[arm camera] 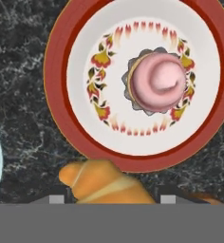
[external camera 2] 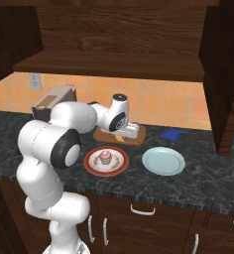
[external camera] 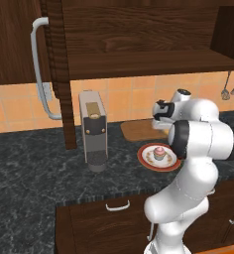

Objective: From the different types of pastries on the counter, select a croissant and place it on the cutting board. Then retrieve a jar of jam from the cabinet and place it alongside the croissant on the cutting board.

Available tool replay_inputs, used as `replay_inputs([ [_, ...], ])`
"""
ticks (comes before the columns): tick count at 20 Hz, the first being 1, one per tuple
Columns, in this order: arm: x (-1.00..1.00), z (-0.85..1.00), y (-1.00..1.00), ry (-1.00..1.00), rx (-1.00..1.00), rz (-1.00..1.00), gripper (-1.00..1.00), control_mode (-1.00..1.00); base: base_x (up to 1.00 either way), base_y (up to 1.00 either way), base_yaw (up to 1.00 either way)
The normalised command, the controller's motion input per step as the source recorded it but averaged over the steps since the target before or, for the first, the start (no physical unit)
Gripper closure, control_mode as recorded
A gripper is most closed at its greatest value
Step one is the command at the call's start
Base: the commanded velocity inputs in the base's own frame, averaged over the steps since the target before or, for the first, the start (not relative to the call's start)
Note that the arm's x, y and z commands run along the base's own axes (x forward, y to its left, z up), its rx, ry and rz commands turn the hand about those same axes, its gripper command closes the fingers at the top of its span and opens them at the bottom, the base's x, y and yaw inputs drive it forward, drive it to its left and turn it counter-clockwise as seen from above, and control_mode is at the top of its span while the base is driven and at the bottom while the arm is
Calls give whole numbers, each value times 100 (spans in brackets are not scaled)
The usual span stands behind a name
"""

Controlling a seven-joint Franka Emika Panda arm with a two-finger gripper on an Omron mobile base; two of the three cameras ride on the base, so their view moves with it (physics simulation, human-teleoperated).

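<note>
My gripper is shut on the golden-brown croissant, which sits between its fingertips at the bottom of the hand view. The hand hangs over the near edge of the wooden cutting board, and a bit of the croissant peeks out under it. In front of the board, the pink-frosted cupcake stands on a red-rimmed plate on the dark marbled counter. The cabinet door with its curved grey handle stands open at the left. No jam jar is in view.
A coffee machine stands left of the board. To the right of the red-rimmed plate lies a pale blue plate, with a small blue object behind it. Utensils hang on the tiled wall. A wooden shelf runs above the counter.
</note>
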Motion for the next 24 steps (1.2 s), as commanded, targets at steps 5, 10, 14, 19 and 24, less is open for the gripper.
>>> replay_inputs([
  [5, 13, 1, 40, 0, 0, 13, 100, -100, 0, 0, 0],
  [10, 29, 1, 30, 0, 0, 12, 100, -100, 0, 0, 0],
  [14, 53, 0, 39, 0, 0, 9, 100, -100, 0, 0, 0],
  [19, 41, 0, 28, 0, 0, 8, 100, -100, 0, 0, 0],
  [24, 42, 0, 7, 0, 0, 7, 100, -100, 0, 0, 0],
])
